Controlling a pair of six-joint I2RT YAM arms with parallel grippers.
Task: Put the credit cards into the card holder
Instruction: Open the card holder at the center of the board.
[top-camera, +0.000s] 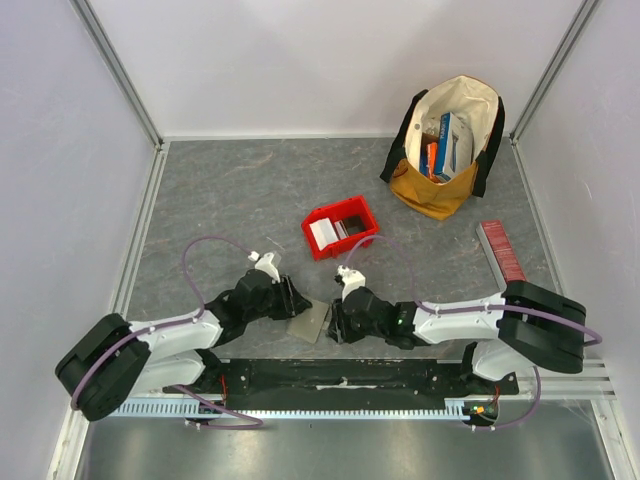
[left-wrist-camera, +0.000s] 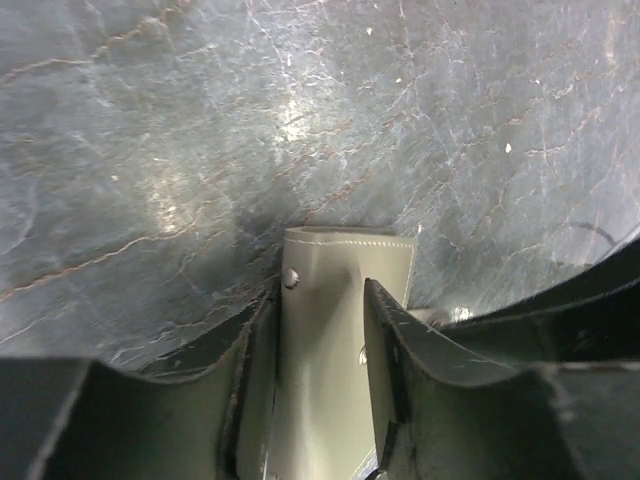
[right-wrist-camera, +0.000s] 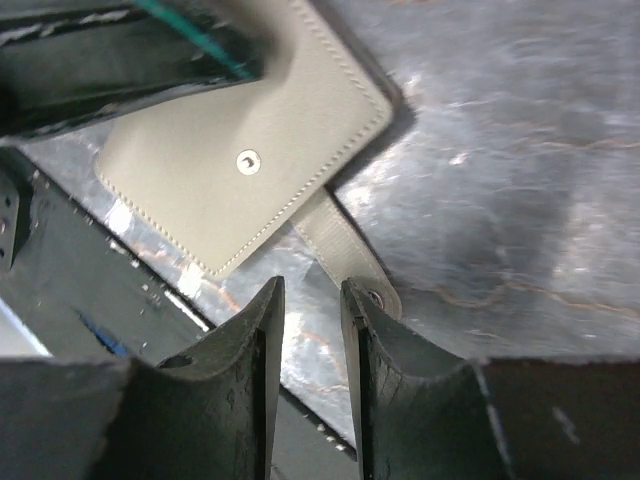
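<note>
**Card holder flat between both grippers, cards not in it**

- The card holder (right-wrist-camera: 230, 150) lies closed on the grey table (top-camera: 230, 190), right at the near edge between the two arms. You see the grey-olive outside face, with its stitched border and one metal snap (right-wrist-camera: 248, 160).
- Its closure strap (right-wrist-camera: 335, 240) is undone. It sticks out from under the lower edge and lies flat on the table.
- Left gripper (left-wrist-camera: 322, 300): your wrist view shows the fingers (left-wrist-camera: 395, 350) standing apart, one on each side of a strip of the holder. I can't tell whether the pads are pressing it or only straddling it. The right wrist view shows this gripper over the holder's far corner.
- Right gripper (right-wrist-camera: 312, 290): there is a narrow gap between the jaws, with only bare table in it, so it holds nothing. The strap's snap end sits just beside one fingertip (right-wrist-camera: 370, 320). I can't tell if they touch.
- The credit cards (top-camera: 322, 233) look like the white flat pieces standing in the red bin (top-camera: 333, 209), mid-table and well apart from the holder. The view is too small for you to count them.
- Elsewhere, a tan and cream bag (top-camera: 440, 190) with colourful boxes (top-camera: 445, 145) inside stands at the far right. A long red ribbed box (top-camera: 503, 252) lies along the right edge.
</note>
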